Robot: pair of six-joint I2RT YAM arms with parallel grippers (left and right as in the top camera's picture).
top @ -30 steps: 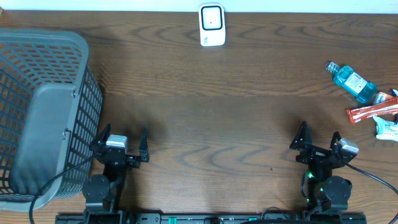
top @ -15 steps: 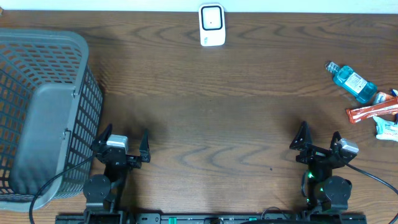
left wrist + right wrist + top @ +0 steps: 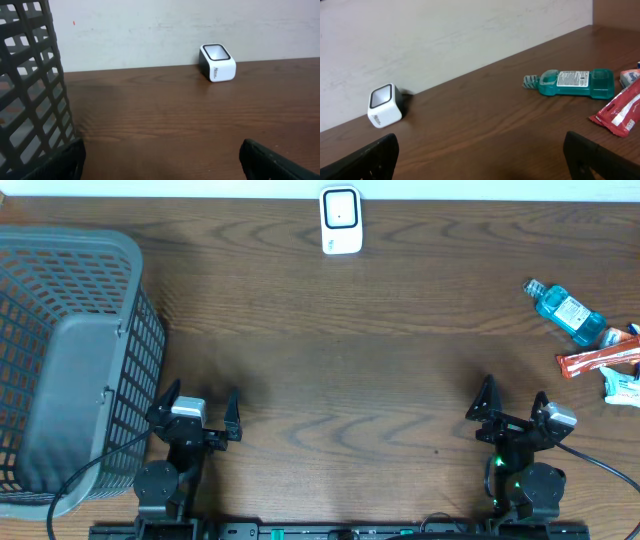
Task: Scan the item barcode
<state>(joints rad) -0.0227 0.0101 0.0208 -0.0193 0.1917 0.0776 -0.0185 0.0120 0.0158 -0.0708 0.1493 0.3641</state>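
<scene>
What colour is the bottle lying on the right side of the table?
Teal-blue bottle with a white label, clearest in the right wrist view.

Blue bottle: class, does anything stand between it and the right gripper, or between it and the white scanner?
Nothing visible does. Bare table lies from the right gripper to the blue bottle, and from the bottle to the scanner.

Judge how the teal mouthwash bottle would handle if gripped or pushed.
The mouthwash bottle looks full of teal liquid, so it is probably heavy for its size. It lies on its side, and its flattish body suggests it would slide rather than roll. The glossy plastic may slip in a grip.
</scene>
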